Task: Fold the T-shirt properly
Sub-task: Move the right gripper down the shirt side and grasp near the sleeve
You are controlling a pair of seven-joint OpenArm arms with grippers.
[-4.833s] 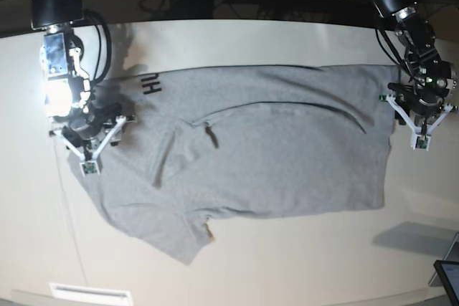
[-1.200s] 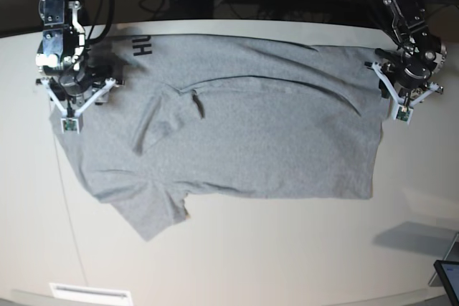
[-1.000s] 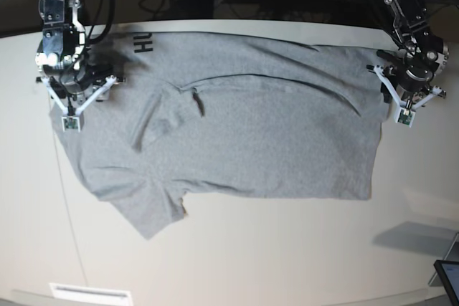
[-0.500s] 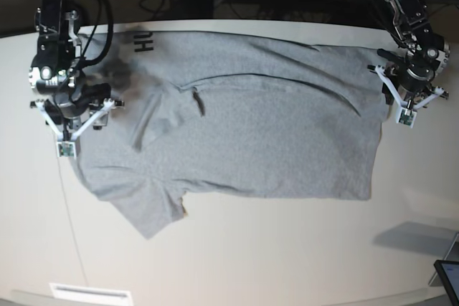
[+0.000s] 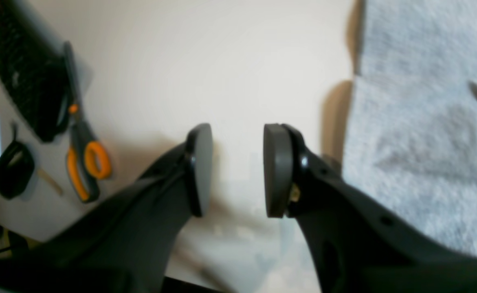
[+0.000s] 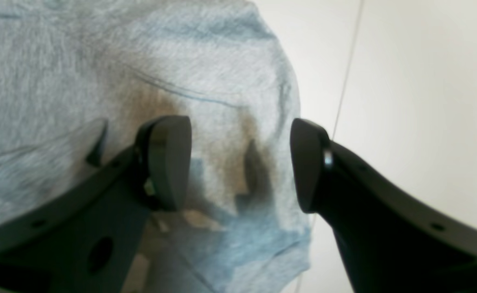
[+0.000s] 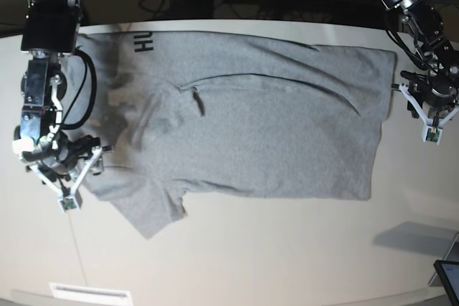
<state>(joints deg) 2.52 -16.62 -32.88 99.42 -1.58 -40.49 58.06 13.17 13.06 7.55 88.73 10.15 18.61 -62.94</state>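
Grey T-shirt point(image 7: 244, 120) lying creased, risking a crooked fold: right gripper point(image 6: 238, 162) gaping over the 8 o'clock sleeve, left gripper point(image 5: 238, 171) hanging parted and empty past the 3 o'clock hem.

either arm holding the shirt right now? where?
Neither. The left gripper is open over bare table beside the shirt; the right gripper is open above a sleeve, gripping nothing.

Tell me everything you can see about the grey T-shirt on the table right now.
The T-shirt is heather-grey, soft cotton by its look, lying spread mostly flat and sideways on the pale table. Long creases cross its body, and black letters show at one far corner. One short sleeve sticks out toward the near edge. The right claw stands open over that sleeve end without gripping it; the left claw is open over bare table just beside the hem.
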